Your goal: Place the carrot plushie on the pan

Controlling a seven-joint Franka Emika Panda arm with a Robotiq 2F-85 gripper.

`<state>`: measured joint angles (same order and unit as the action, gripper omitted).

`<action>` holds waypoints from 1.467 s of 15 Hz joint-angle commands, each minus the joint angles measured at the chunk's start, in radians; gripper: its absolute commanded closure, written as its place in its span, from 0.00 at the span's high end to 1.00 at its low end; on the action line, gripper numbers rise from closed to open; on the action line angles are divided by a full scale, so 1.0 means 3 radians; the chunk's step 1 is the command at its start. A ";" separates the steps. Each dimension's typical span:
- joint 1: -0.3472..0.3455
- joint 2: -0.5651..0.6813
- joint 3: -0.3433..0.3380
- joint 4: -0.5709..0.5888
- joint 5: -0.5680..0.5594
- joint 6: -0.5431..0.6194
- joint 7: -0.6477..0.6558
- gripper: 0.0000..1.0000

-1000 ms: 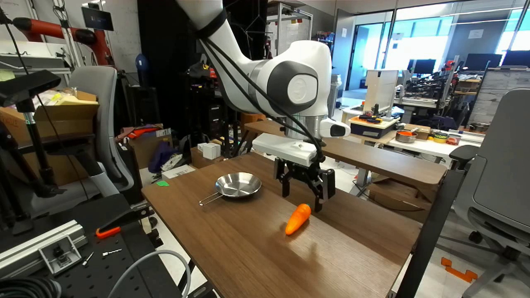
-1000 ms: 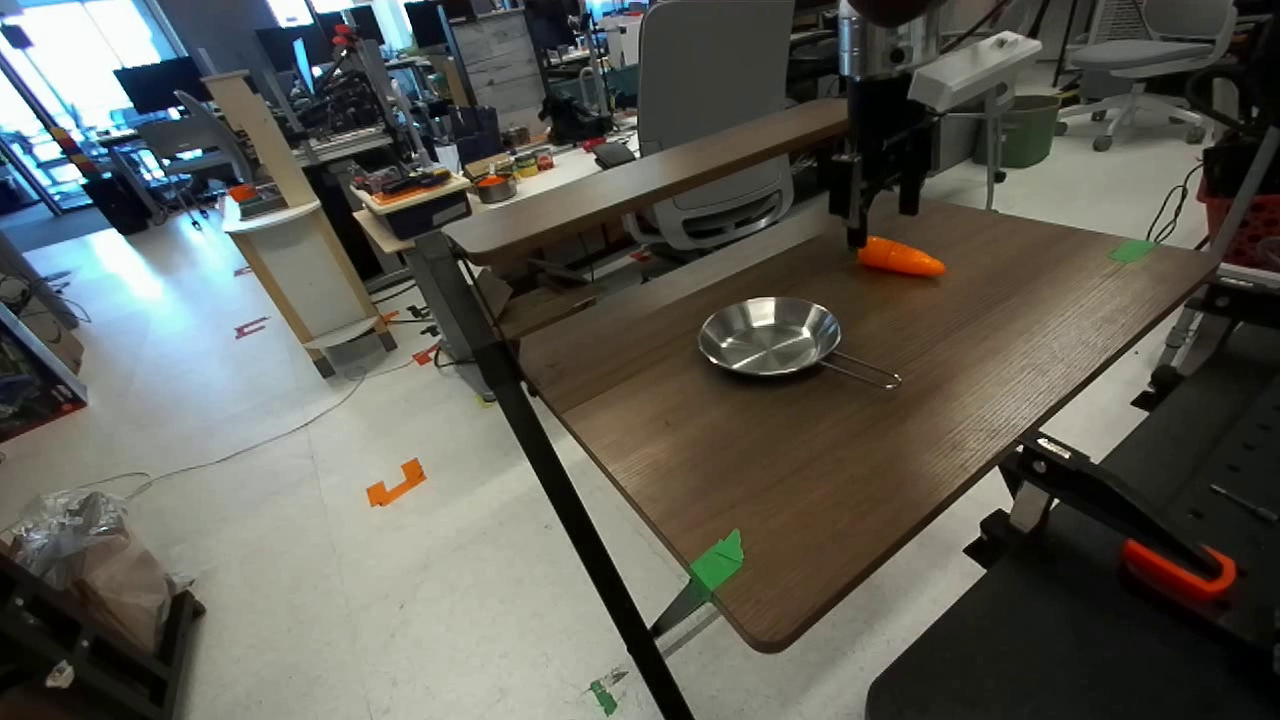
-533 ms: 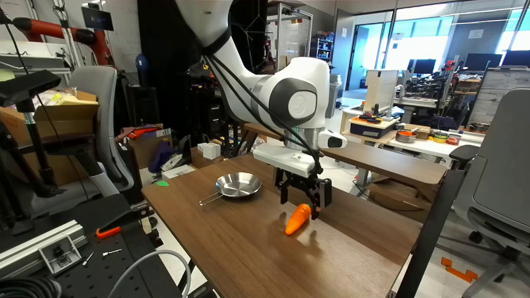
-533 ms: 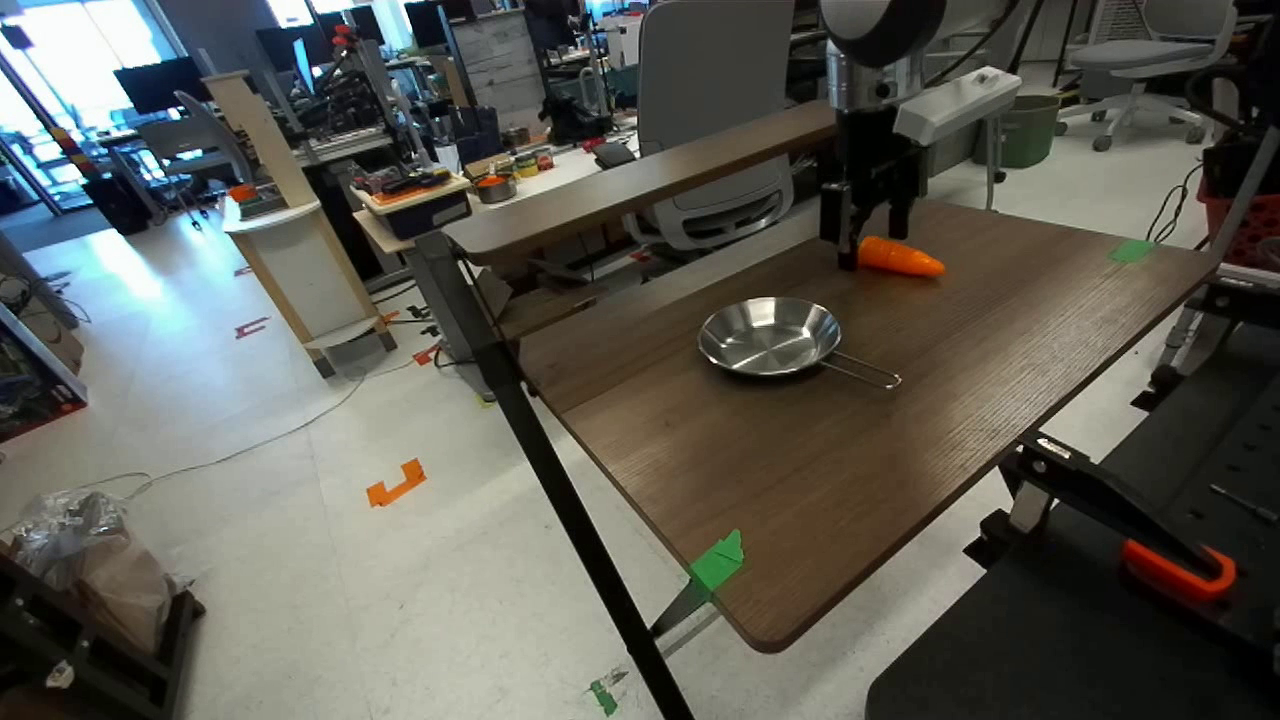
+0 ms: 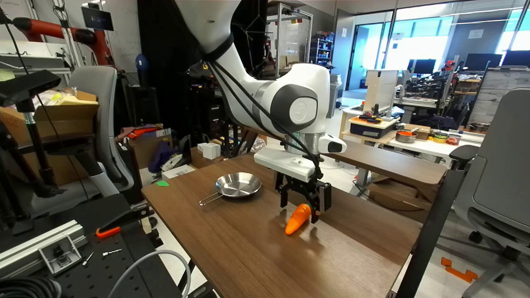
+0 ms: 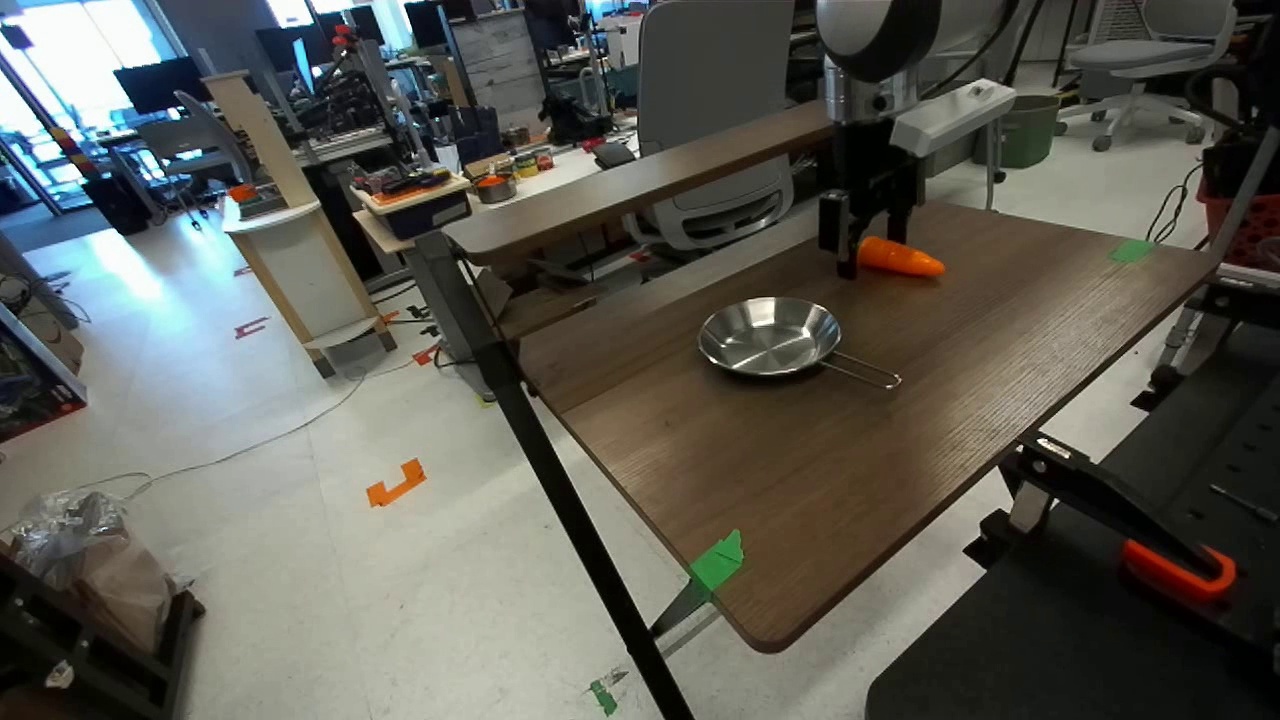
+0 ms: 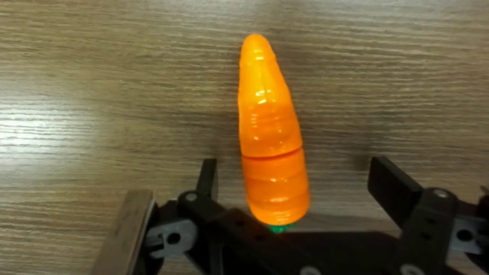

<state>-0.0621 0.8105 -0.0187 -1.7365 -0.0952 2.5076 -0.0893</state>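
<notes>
Smooth, rounded white shells (image 5: 308, 76) are clothing the robot's arm (image 5: 275, 94), and a small dark mark (image 5: 211, 21) is showing high on one of them. A black band (image 5: 220, 49) is circling the arm, and two black cables (image 5: 268, 116) are running along its side. A charcoal oval (image 5: 281, 103) is framing a white disc (image 5: 309, 108) that is bearing a faint marking (image 5: 302, 111). Below, a silvery cylinder (image 6: 855, 97) is gleaming, and a flat-sided white bar (image 5: 284, 162) is jutting beside it. In the wrist view, the black pincer (image 7: 294, 173) is displaying blocky fingers (image 7: 393, 187), pale round screws (image 7: 441, 193), and grey brackets (image 7: 185, 231) that are carrying dark holes (image 7: 174, 238).
</notes>
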 commanded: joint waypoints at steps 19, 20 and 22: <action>-0.0042 -0.0320 0.0103 -0.0031 0.0116 -0.0360 -0.0094 0.16; -0.0044 -0.0443 0.0122 -0.0094 0.0131 -0.0421 -0.0105 0.16; -0.0052 -0.0671 0.0173 -0.0193 0.0185 -0.0563 -0.0139 0.16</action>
<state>-0.0632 0.7354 0.0035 -1.7166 -0.0818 2.4009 -0.0933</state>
